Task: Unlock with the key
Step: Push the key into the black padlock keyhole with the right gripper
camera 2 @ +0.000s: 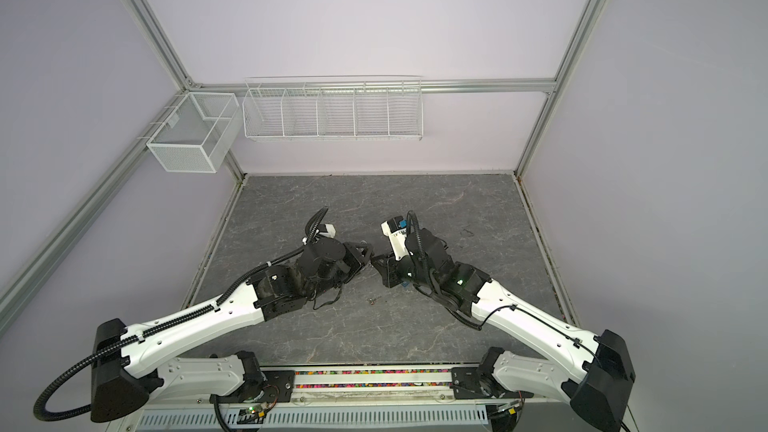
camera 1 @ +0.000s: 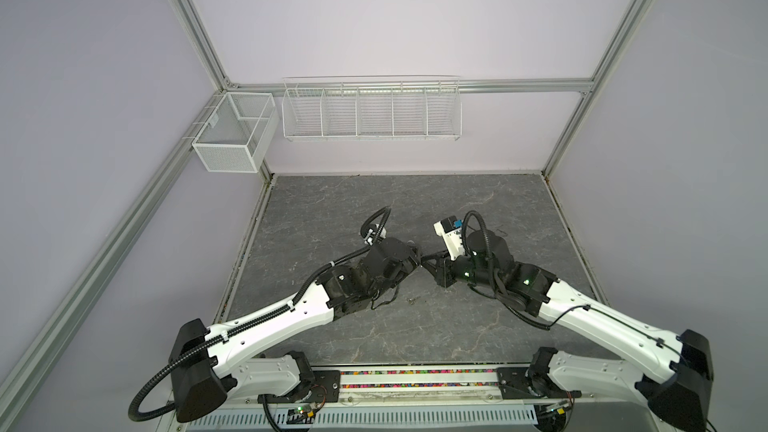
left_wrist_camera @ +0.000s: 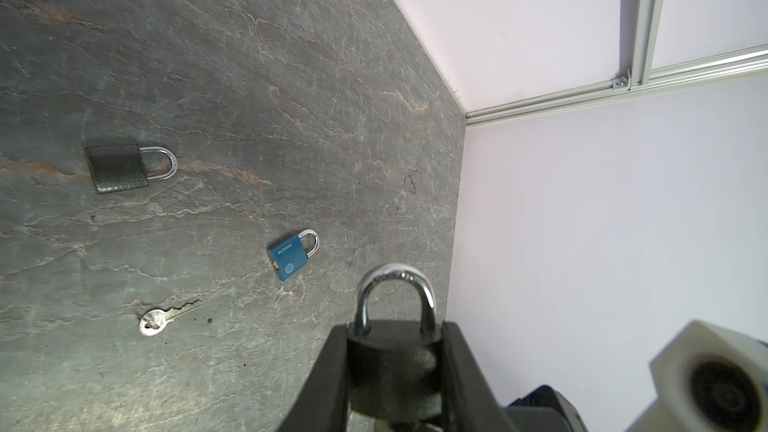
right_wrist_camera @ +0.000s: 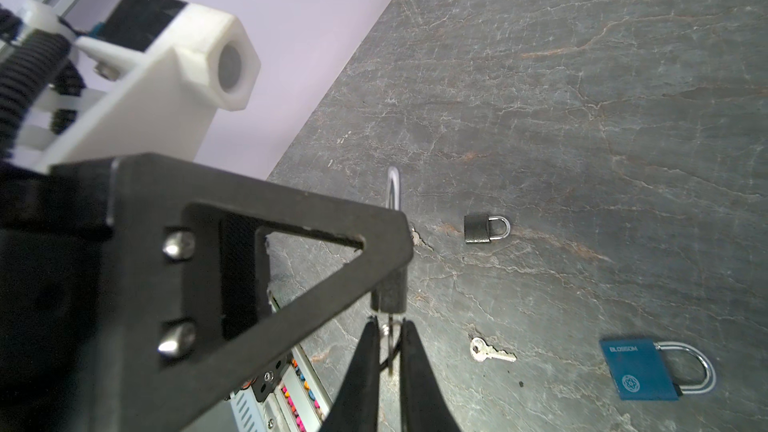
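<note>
Left gripper (left_wrist_camera: 395, 328): jaws clamped on the body of a dark padlock (left_wrist_camera: 390, 363), which is held clear of the table (left_wrist_camera: 249, 76) with its shackle closed.

Right gripper (right_wrist_camera: 390, 324): it meets the left gripper at mid-table in both top views. Its fingertips (right_wrist_camera: 372, 334) stand narrowly apart, one on either side of a key (right_wrist_camera: 390, 347) just below the padlock's underside. It cannot be told whether they pinch the key, nor whether the blade is seated in the keyhole.

On the table, all well apart:
- a grey padlock (left_wrist_camera: 118, 168), lying flat, shackle closed
- a blue padlock (left_wrist_camera: 291, 257), lying flat, shackle closed
- a loose key (left_wrist_camera: 156, 320), lying flat between the two arms in a top view (camera 1: 411, 301)
</note>
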Controlling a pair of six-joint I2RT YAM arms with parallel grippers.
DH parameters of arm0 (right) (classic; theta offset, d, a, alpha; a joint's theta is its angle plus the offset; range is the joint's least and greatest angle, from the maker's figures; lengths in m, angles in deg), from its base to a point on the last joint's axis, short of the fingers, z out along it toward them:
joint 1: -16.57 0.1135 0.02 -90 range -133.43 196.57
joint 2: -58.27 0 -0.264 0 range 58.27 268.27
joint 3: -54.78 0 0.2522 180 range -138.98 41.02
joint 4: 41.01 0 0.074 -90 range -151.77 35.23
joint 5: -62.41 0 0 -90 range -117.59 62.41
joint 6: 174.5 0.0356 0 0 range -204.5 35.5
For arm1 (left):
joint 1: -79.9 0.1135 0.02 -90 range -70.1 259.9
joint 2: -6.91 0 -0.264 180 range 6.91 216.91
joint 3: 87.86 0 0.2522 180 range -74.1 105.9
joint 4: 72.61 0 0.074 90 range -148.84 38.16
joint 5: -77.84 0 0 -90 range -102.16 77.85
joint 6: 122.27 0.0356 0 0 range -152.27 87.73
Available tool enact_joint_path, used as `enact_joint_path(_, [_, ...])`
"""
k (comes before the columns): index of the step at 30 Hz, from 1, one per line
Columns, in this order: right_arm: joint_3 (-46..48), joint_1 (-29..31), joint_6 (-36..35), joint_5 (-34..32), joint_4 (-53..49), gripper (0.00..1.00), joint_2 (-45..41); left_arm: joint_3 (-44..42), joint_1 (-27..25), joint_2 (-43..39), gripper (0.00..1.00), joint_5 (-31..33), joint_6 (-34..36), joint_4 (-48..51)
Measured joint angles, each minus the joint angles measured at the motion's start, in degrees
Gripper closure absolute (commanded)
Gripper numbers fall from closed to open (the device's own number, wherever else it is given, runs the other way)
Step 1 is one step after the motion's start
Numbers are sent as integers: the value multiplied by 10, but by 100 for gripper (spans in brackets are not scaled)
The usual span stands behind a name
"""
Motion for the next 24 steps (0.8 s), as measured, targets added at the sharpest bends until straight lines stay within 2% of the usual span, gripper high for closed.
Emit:
enact_joint_path(10, [0,0,7,1,13,93,7,-2,1,-2,100,3,-6,1])
enact_joint_path(24, [8,-3,90,7,42,93,6,-11,11,-4,100,-15,-28,-20])
